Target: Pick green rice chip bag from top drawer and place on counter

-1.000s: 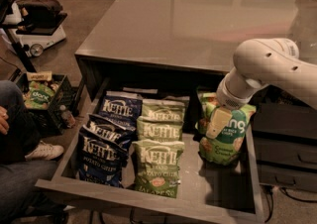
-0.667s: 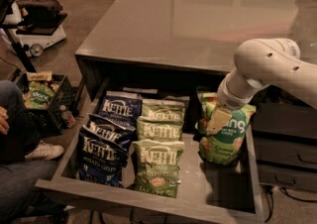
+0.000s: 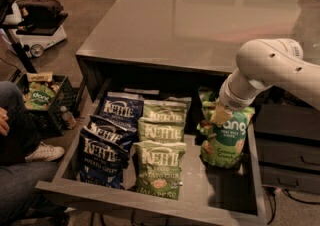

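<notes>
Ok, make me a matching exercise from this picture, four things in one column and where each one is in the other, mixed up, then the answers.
Things:
1. dang bag
2. blue Kettle bags
3. olive Kettle bags
4. gripper

Places:
A. middle of the drawer
B. at the top edge of the dang bag
C. left side of the drawer
D. right side of the drawer

Pairs: 1-D, 2-C, 3-A, 4-B.

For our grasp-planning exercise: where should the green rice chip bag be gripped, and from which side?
Probably its top edge, from above: the green rice chip bag stands nearly upright in the top drawer, top edge uppermost, with the gripper at it.
</notes>
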Tool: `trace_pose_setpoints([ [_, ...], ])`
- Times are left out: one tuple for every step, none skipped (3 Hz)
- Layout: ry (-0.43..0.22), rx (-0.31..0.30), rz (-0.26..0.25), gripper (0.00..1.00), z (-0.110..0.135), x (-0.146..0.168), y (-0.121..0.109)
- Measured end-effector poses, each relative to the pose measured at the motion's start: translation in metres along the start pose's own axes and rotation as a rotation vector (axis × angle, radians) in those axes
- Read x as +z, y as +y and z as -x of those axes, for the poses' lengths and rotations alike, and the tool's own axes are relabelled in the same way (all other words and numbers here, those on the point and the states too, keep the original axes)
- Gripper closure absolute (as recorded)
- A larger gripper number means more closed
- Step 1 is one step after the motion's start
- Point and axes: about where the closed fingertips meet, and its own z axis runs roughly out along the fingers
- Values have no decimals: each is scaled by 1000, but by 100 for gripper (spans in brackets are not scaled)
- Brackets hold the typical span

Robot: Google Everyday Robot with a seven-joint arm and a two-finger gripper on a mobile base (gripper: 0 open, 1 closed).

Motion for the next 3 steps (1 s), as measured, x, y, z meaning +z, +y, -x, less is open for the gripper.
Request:
trace_pose_setpoints([
  [0, 0, 0, 88, 0, 0, 0],
  [-10, 1, 5, 100, 0, -5, 0],
  [-26, 22, 14, 100, 1, -37, 6],
])
